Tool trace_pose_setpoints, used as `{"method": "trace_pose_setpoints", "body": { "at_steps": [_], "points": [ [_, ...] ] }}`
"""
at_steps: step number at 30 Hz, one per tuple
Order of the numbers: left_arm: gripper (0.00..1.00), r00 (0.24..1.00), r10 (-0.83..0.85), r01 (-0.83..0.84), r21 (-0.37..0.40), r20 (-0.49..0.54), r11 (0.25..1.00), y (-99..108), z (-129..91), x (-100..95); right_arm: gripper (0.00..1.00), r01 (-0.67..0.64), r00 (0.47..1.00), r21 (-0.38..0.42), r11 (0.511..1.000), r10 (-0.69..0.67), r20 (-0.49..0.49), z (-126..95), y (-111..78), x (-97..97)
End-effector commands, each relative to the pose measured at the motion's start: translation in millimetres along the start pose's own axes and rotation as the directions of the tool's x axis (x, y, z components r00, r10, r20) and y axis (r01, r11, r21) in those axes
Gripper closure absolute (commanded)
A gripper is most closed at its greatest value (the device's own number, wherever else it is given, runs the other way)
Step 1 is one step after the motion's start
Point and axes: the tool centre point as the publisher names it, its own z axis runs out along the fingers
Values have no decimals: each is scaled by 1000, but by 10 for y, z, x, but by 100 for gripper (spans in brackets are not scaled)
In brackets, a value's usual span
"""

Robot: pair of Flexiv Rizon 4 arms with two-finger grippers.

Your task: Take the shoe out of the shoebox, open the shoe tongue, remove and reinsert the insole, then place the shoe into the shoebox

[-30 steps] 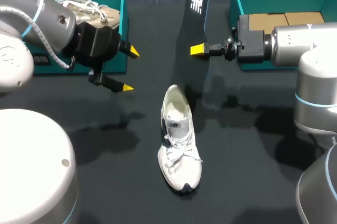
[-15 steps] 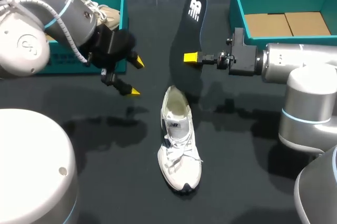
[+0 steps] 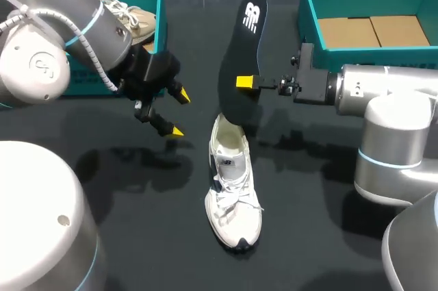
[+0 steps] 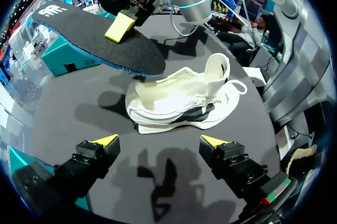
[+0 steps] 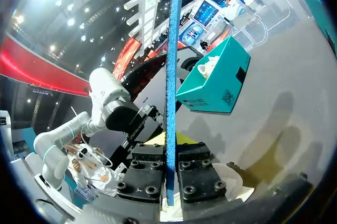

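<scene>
A white shoe (image 3: 233, 192) lies on the dark table, heel opening toward the far side; from the left wrist it appears as a shoe (image 4: 181, 100) on its sole ahead of my open left gripper (image 4: 159, 140). In the head view that left gripper (image 3: 176, 111) hovers left of the shoe's heel. My right gripper (image 3: 246, 83) is shut on the black insole (image 3: 239, 58), held face up with its lower end just over the heel opening. The right wrist view shows the insole (image 5: 171, 71) as a thin blue edge between the right gripper's (image 5: 171, 179) pads.
A teal shoebox (image 3: 156, 3) at the back left holds a beige shoe (image 3: 130, 17). A second teal shoebox (image 3: 308, 3) at the back right has cardboard in it. My right arm (image 3: 383, 92) lies across the table in front of that box.
My right gripper has carried the insole leftward and nearer, bringing its lower end over the shoe's heel. My left gripper has swung lower, staying open.
</scene>
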Motion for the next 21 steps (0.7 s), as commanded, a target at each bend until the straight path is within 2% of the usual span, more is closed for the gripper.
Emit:
{"method": "trace_pose_setpoints", "body": {
  "at_steps": [1, 3, 13, 17, 21],
  "points": [
    [0, 999, 50, -50, -44, 11, 998, 21, 131, 7, 100, 20, 1000, -25, 999, -20, -20, 87, -146, -72],
    [0, 992, 122, -118, -115, 29, 986, 47, 146, 24, 100, 20, 1000, -25, 999, -20, -20, 87, -146, -72],
    [0, 992, 122, -118, -115, 29, 986, 47, 146, 24, 100, 20, 1000, -25, 999, -20, -20, 87, -146, -72],
    [0, 991, 130, -125, -127, 28, 984, 17, 328, 52, 100, 25, 999, -32, 999, -26, -22, 94, -204, -120],
    [0, 992, 120, -115, -124, 37, 986, 17, 408, 45, 100, 54, 998, -74, 996, -57, -41, 66, -276, -143]
  ]
}}
